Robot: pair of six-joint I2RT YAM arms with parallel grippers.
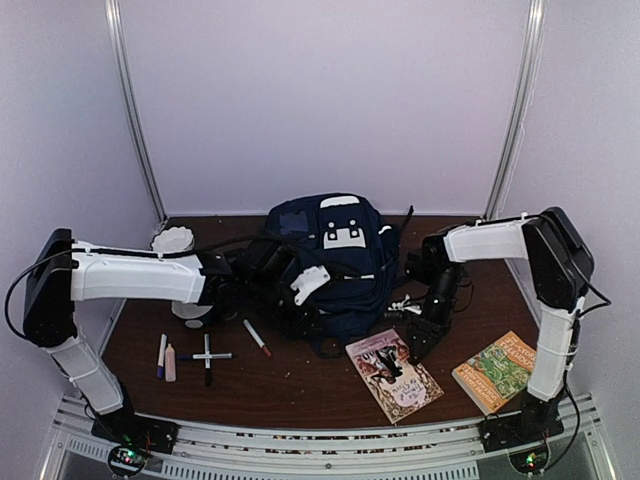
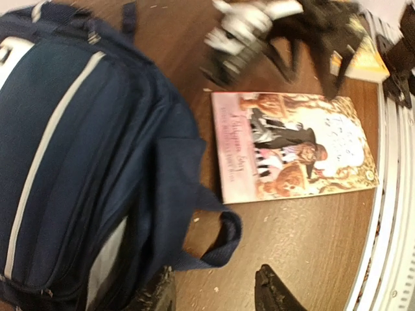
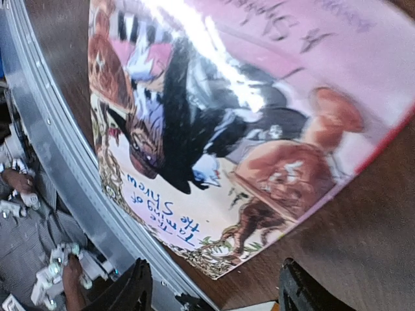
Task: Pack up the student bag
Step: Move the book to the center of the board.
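— Where does the student bag [image 1: 340,262] sit?
— Mid-desk [image 1: 290,390], toward the back edge. The left gripper [image 2: 214,295] hangs at its near side, jaws partly apart and empty, a strap loop [image 2: 217,243] just ahead.
— And the right gripper [image 3: 217,295]?
— Beside the bag, jaws wide, holding nothing, low over a pink book [image 3: 259,129].

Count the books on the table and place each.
2. The pink book lies in front of the student bag; the green book lies to the pink one's right. The bag may hide more.
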